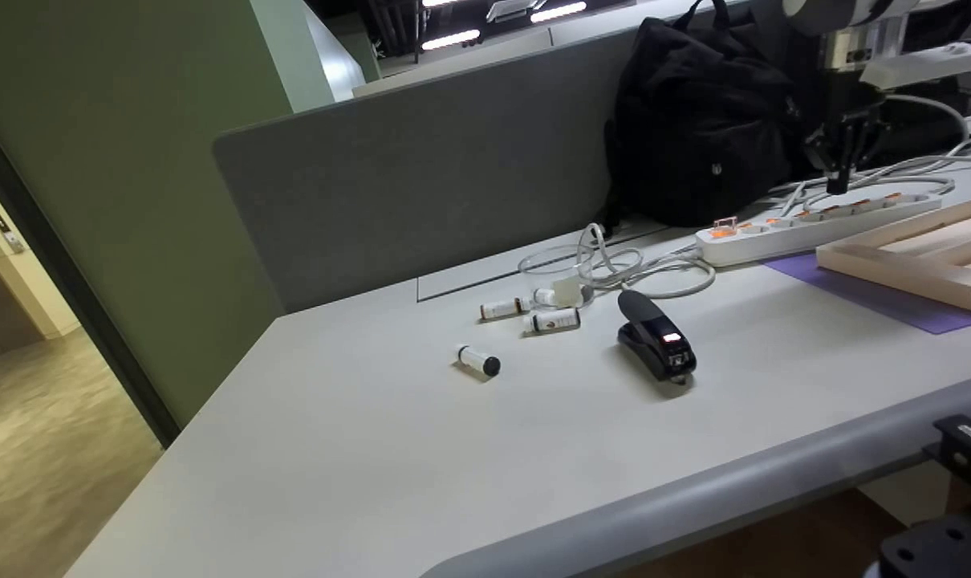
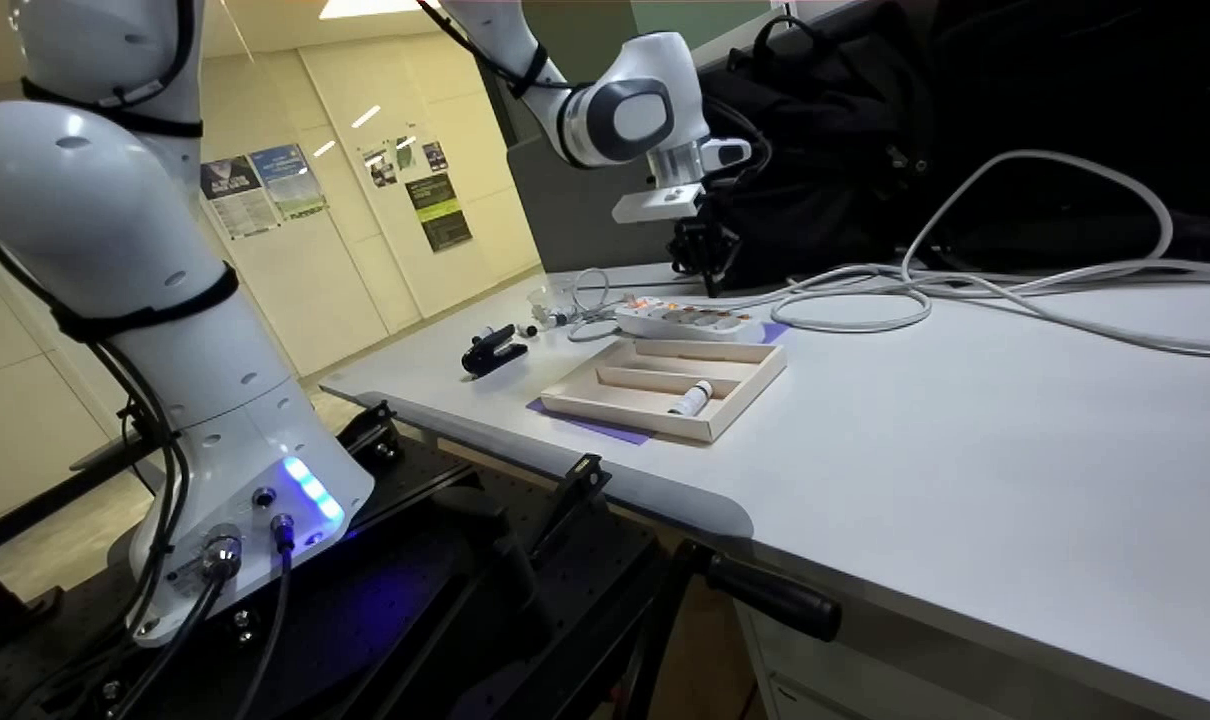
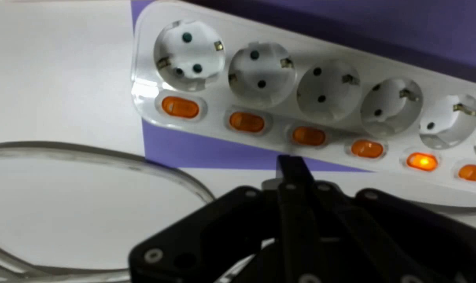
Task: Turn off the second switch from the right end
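The long white power strip [image 3: 238, 103] spans the wrist view. It also shows in both exterior views [image 1: 822, 231] [image 2: 655, 322]. Its rounded end [image 3: 143, 70] shows at the left of the wrist view; the far end runs out of that frame. Second from this visible end is an unlit orange switch [image 3: 246, 122]. Further right, one switch [image 3: 422, 161] glows; the other switches in the wrist view look unlit. My gripper [image 3: 295, 159] is shut and empty, pointing down. Its tips appear beside the strip's switch-side edge, near an unlit switch [image 3: 309, 136]. Exact height is unclear.
A wooden tray [image 1: 903, 277] lies beside the strip on a purple sheet [image 1: 879, 301]. A white cable [image 3: 84, 155] loops near my gripper. A black backpack [image 1: 702, 128] stands behind. A stapler [image 1: 658, 341], a clear cup [image 1: 554, 261] and small vials [image 1: 554, 320] lie further off.
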Robot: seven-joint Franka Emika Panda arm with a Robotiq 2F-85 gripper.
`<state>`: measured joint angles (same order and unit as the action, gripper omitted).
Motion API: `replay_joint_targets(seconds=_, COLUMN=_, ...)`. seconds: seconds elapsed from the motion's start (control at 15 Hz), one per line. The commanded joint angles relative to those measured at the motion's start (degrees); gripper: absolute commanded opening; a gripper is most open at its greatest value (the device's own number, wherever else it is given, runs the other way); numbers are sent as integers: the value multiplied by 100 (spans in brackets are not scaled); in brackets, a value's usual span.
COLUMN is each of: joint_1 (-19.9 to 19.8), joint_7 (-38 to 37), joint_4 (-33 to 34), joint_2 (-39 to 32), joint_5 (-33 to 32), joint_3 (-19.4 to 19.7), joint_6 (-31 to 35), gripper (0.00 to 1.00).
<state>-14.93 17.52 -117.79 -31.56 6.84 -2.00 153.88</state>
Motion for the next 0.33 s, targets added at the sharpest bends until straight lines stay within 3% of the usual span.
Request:
replay_joint_targets(seconds=0.0, joint_1=507, joint_7=-780, joint_4=854, joint_2=50, joint_5=-582, joint_3=569, joint_6=-1513, gripper=22)
replay_joint_targets(seconds=0.07, joint_1=258, joint_7=-302, joint_4=459, joint_2=58, joint_5=-263, joint_3=277, joint_6=-835, gripper=27)
replay_joint_targets(seconds=0.13, joint_1=309, joint_7=-333, joint_4=584, joint_2=74, joint_5=-288, joint_3=328, joint_6=-1014, gripper=8)
replay_joint_targets(seconds=0.27, joint_1=304, joint_7=-304, joint_4=556, joint_2=46, joint_5=-275, joint_3=308, joint_6=-948, gripper=22)
